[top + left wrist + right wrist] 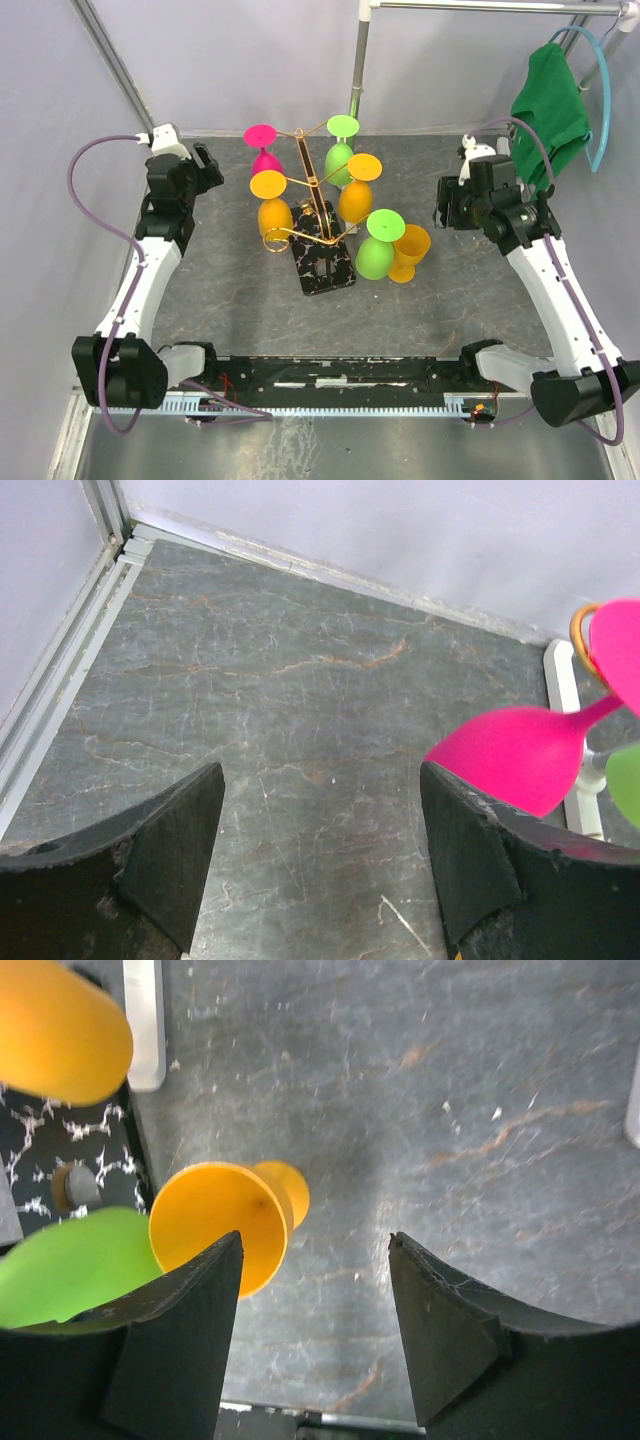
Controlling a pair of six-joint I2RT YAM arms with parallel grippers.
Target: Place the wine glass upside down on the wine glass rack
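My right gripper [315, 1250] is spread wide and empty, hovering over the loose orange wine glass [218, 1228]. The glass seems to stand upright on the table [450, 300] at about 4 o'clock from the wine glass rack [318, 210], right against a hung green glass [375, 255]. From my wrist the bowl sits at 10 o'clock of my finger gap, so I should slide that way until it centres. Then I would close gently on the bowl, clear of the green neighbour. Once lifted I would turn it mouth-down and thread the foot into a free scroll [272, 240]; the one at 8 o'clock looks unoccupied. My left gripper [320, 780] is also open and empty beside the pink glass [520, 755].
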